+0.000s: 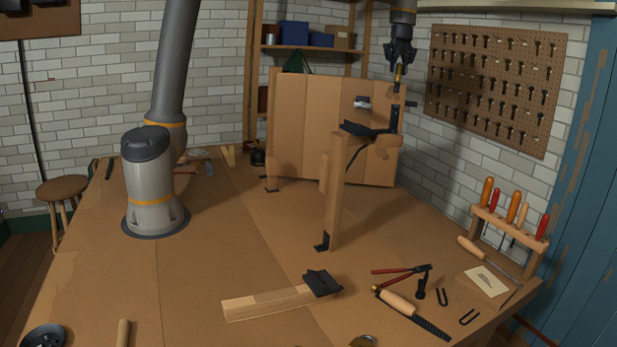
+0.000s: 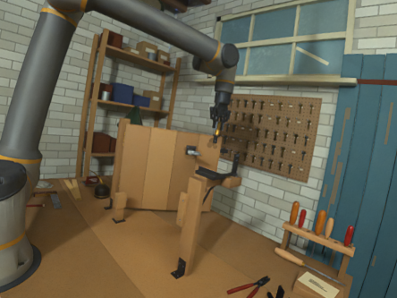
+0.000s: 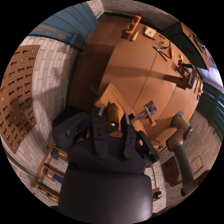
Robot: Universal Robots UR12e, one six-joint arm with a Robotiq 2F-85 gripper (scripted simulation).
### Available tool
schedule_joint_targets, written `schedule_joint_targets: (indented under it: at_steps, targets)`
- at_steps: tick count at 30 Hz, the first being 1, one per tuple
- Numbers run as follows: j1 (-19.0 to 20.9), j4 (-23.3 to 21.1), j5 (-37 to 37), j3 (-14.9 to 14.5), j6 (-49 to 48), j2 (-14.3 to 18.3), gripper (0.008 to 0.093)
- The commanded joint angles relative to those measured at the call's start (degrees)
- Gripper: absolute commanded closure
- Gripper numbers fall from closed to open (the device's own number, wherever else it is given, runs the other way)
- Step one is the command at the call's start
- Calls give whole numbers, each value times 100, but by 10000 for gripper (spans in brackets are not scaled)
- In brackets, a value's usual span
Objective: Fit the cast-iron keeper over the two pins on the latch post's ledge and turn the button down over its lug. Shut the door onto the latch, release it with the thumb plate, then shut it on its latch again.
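Observation:
An orange upright handle (image 1: 398,71) (image 2: 217,134) (image 3: 111,114) at the top free corner of the wooden door (image 1: 335,128) (image 2: 165,172) stands between the fingers of my gripper (image 1: 400,60) (image 2: 219,121) (image 3: 112,117), which is open and holds nothing. The door stands open, back near the brick wall. A grey thumb plate (image 1: 362,104) (image 2: 191,151) (image 3: 148,109) sticks out of its face. In front of it rises the latch post (image 1: 336,190) (image 2: 191,223), with the black cast-iron keeper (image 1: 367,129) (image 2: 217,172) on its ledge.
A pegboard (image 1: 495,84) (image 2: 272,136) of black hooks hangs on the wall right of the door. A shelf unit (image 1: 305,44) stands behind it. A wooden block with a black fitting (image 1: 281,295), pliers (image 1: 401,273), a file (image 1: 409,308) and a chisel rack (image 1: 510,224) lie toward the bench's near edge.

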Motion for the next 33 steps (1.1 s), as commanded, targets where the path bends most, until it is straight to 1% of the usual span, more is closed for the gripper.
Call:
schedule_joint_targets:
  at_steps: [1, 23, 33]
  targets:
    - [0, -6, 0, -3, 0, -3, 534]
    - [0, -28, 0, 17, 0, -1, 534]
    - [0, -28, 0, 17, 0, -1, 734]
